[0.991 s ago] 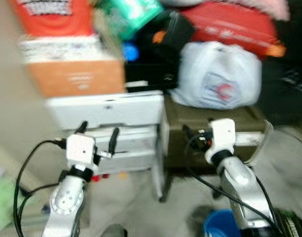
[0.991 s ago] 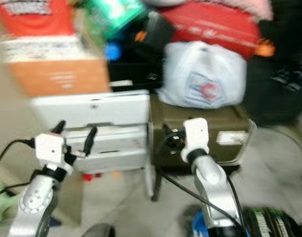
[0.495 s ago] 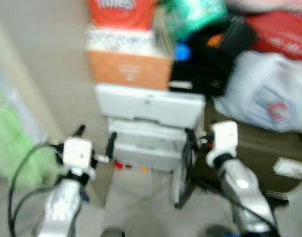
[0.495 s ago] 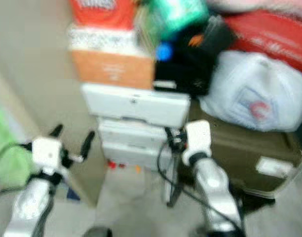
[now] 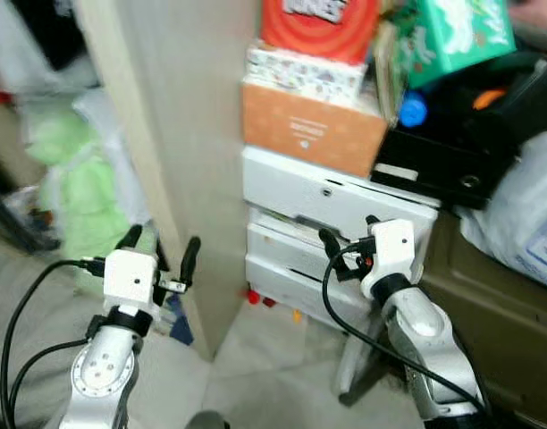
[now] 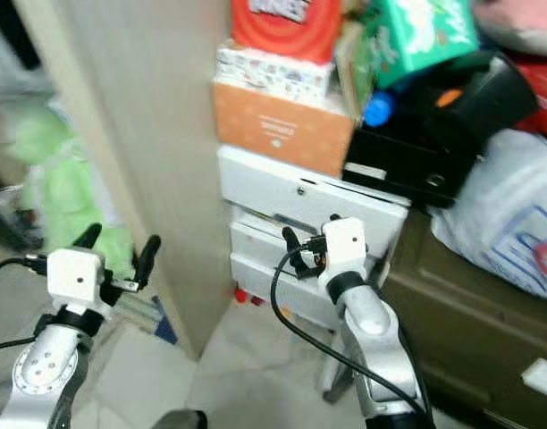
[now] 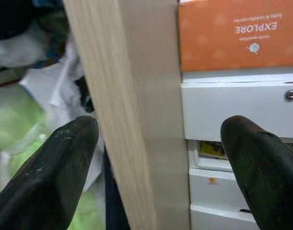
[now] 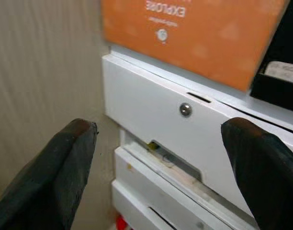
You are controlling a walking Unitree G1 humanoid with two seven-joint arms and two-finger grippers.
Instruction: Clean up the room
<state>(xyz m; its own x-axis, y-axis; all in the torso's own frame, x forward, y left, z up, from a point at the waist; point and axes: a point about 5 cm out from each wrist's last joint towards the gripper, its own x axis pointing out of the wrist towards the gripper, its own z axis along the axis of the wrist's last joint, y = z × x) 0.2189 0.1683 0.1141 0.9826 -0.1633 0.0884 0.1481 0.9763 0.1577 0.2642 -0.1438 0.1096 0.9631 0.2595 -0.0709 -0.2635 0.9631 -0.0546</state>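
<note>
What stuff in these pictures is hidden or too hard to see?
- White drawer unit: its inside is hidden behind the drawer fronts, head views.
- Green fuzzy thing: blurred, partly behind the wooden panel.
- Red box on the orange box: cut off by the top edge.

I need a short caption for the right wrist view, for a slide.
Open right tool faces a white drawer unit under an orange box.

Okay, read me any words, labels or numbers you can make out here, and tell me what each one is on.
"EXPLORE", upside down in the wrist views: orange box.
Small line beside it: too blurred to read.
Red package lettering: cut off, unreadable.
White bag logo: blurred.
Green pack: nothing readable.
</note>
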